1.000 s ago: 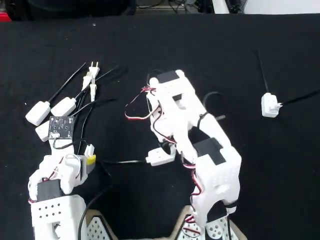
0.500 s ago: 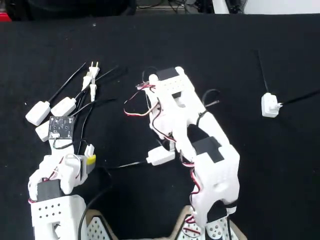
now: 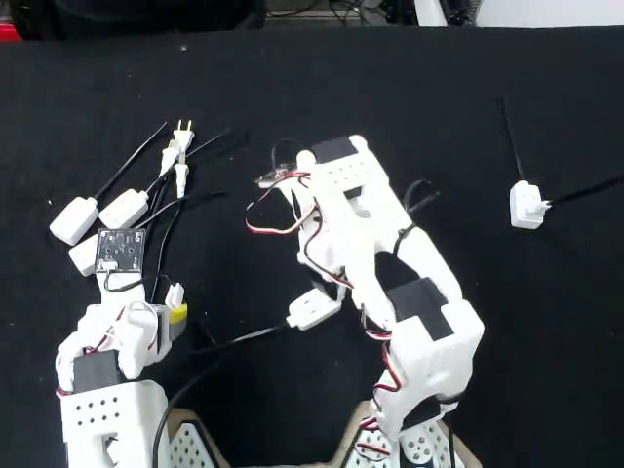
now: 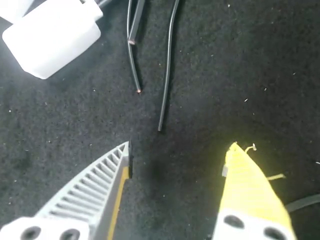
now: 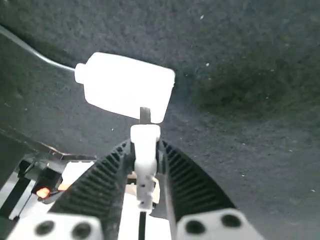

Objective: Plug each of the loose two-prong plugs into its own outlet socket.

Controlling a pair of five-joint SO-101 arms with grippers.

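My right gripper (image 5: 145, 146) is shut on a small white two-prong plug (image 5: 144, 165). The plug's dark prong meets the face of a white outlet socket (image 5: 125, 86) lying on the black table. In the high view this socket (image 3: 314, 308) lies mid-table under the right gripper (image 3: 330, 292), its black cord trailing away to the left. My left gripper (image 4: 180, 157) hangs open over bare cloth near two loose cord ends, with a white socket (image 4: 50, 30) beyond them. Loose white plugs (image 3: 178, 148) lie at the back left, near three more sockets (image 3: 125, 207).
At the far right sits another white socket (image 3: 526, 205) with a plug in it and a cord leading off. Black cords (image 3: 161, 219) cross the table's left part in front of the left gripper (image 3: 174, 300). Both arm bases stand at the near edge.
The right arm has risen slightly with the plug. The socket under it has turned a little, and its cord has swung toward the near edge. The left arm kept still.
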